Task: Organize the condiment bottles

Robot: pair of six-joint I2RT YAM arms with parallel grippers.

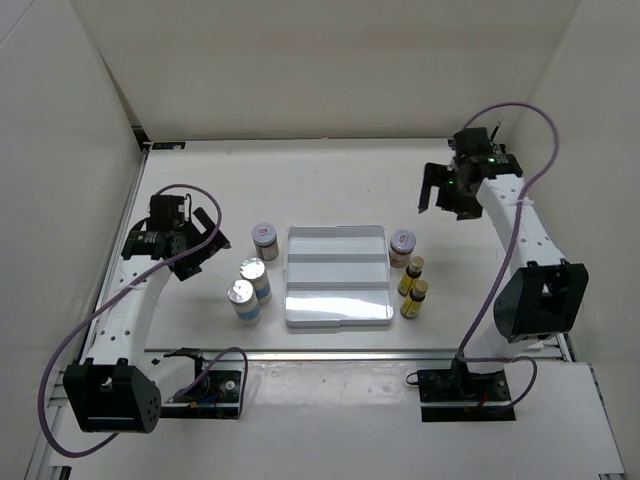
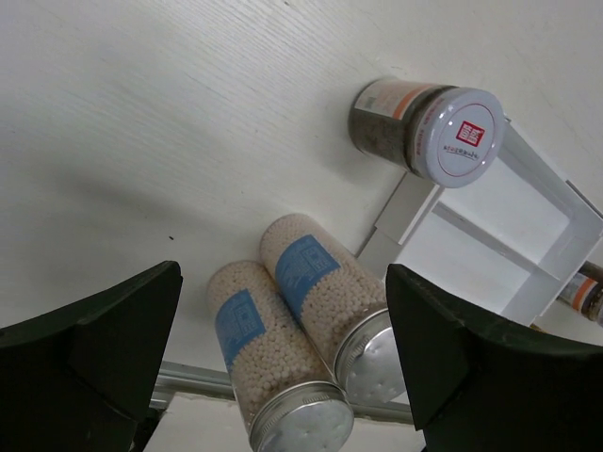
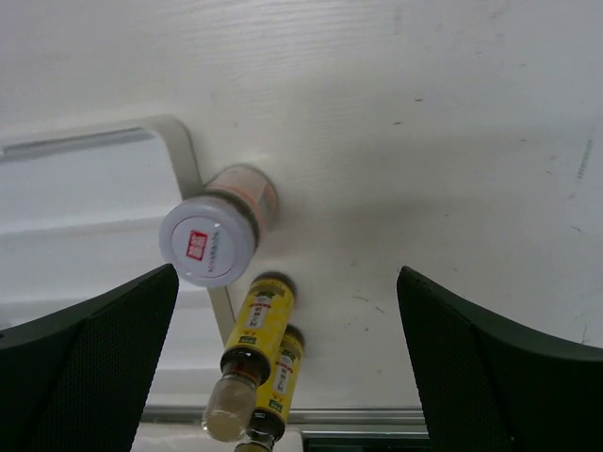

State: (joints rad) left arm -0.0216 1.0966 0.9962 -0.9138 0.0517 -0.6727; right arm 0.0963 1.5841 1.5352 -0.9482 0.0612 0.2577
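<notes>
Six condiment bottles stand around the white ridged tray (image 1: 337,305). On its left are a brownish jar (image 1: 265,240) with a red-marked white lid and two silver-topped white-and-blue cylinders (image 1: 254,274) (image 1: 241,297). On its right are a second jar (image 1: 403,245) and two slim yellow bottles (image 1: 413,272) (image 1: 415,298). My left gripper (image 1: 203,240) hovers open, left of the cylinders (image 2: 316,282) (image 2: 250,344) and apart from them. My right gripper (image 1: 445,193) hangs open, up and behind the right jar (image 3: 212,231) and the yellow bottles (image 3: 256,320) (image 3: 285,372). Neither holds anything.
White walls close in the table on the left, back and right. A metal rail (image 1: 330,353) runs along the near edge, with both arm bases in front of it. The tray's corner (image 2: 542,268) shows beside the left jar (image 2: 424,127).
</notes>
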